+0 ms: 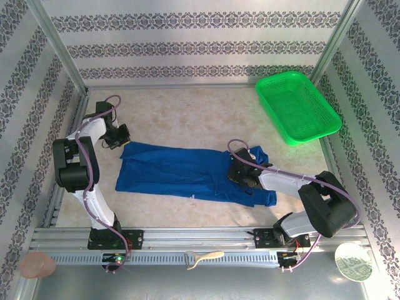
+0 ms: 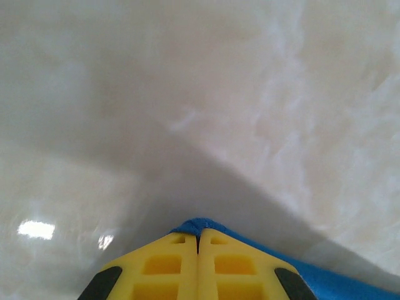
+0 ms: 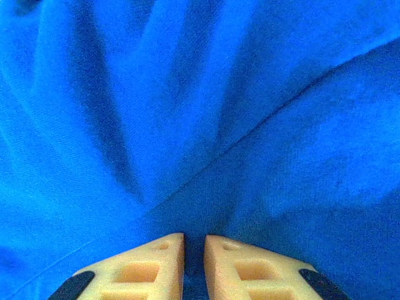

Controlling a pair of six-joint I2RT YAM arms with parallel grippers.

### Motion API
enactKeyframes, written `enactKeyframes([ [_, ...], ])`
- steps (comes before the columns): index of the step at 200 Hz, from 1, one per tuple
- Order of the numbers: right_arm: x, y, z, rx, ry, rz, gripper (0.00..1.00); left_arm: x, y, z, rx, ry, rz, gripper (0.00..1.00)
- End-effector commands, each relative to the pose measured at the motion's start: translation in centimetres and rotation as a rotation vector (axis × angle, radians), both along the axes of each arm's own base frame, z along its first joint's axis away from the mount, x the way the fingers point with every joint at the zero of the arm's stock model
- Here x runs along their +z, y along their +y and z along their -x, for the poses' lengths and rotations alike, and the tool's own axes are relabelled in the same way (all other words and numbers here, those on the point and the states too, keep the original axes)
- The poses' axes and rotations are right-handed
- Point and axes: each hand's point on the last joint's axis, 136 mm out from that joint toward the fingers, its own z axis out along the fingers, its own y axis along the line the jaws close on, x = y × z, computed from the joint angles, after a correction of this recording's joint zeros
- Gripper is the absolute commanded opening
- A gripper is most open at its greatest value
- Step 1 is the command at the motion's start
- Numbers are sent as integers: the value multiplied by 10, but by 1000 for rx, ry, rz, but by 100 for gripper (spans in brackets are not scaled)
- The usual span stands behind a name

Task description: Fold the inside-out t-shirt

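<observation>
The t-shirt (image 1: 181,172) lies spread out in a long blue band across the middle of the pale, marbled worktop (image 1: 187,115), running left to right, with its right end bunched into a rumpled heap of folds. The left hand (image 1: 119,137) sits at the shirt's far-left corner, at the cloth's very edge. From the left wrist camera its yellow fingers (image 2: 162,265) are pressed tight together with a small tip of blue fabric pinched between them. The rest of that corner trails off low to the right over the bare worktop, which carries a broad shadow. The right hand (image 1: 240,174) rests on the crumpled right part of the shirt, near the arm's own base side. From the right wrist camera its two yellow fingers (image 3: 234,265) stand close together with only a narrow slit between, blue cloth visible through that slit, and creased fabric with a diagonal seam or fold line all around them. A green mesh basket (image 1: 270,112) sits at the far-right corner of the worktop, well apart from the shirt. On the near rail, in front of the arm bases, lie a pale brush-like tool (image 1: 203,257), a pinkish lump (image 1: 37,265) at the left and a round white dish (image 1: 353,261) at the right.
</observation>
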Motion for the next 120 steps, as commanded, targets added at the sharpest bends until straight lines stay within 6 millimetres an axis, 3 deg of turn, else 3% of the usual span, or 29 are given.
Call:
enactKeyframes([
  [1,-36,-32,36,-49,143,124,21,-13,2,-17,33,-7,-1,0],
  [7,-37,-33,36,-51,141,121,21,-16,4,-21,38,-6,-6,0],
  [23,-35,-30,34,-39,140,108,22,-20,6,-32,42,-8,20,32],
  [39,-23,-15,22,34,90,54,26,-9,4,-40,34,-21,40,45],
  [59,12,3,2,143,-8,-29,31,25,-4,-44,31,-99,66,51],
  [85,57,0,-17,161,-118,-66,35,65,-40,-32,13,-197,145,56],
  [99,64,-4,-22,163,-113,-86,35,70,-68,-21,-11,-225,193,60],
  [120,53,-20,-22,116,-78,-82,35,54,-104,-6,-39,-213,261,63],
])
